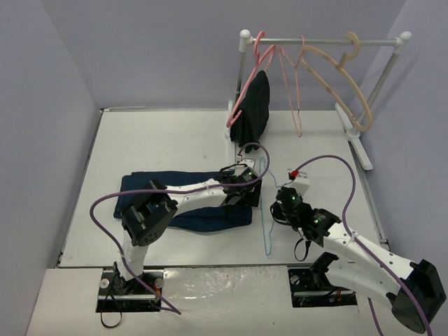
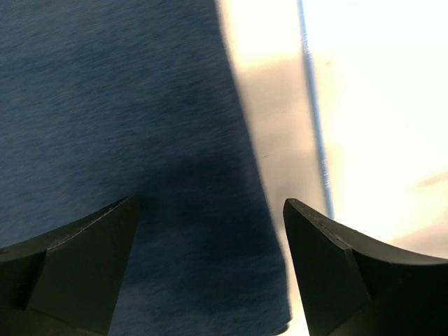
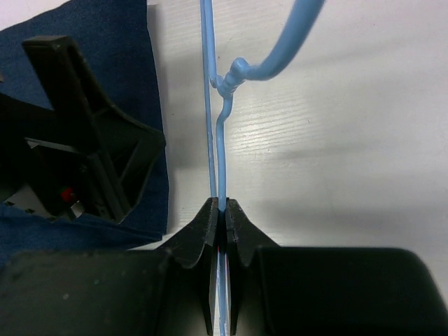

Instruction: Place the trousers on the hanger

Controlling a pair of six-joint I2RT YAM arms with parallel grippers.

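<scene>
Two grippers were at work over the white table (image 1: 168,140). The trousers (image 1: 210,218), dark navy denim, lay folded flat left of centre. The light-blue hanger (image 1: 266,220) lay on the table just beside their right edge. The left gripper (image 2: 210,210) hung over that edge, its fingers spread wide and holding nothing. The right gripper (image 3: 222,210) was pinched tight on the hanger's thin wire near the twist at the hook's base. Such denim would likely be heavy and limp, sagging from any single hold, so the folded edge nearest the hanger seemed the soundest place to grasp. The wire looked light, springy and liable to pivot in the pinch.
</scene>
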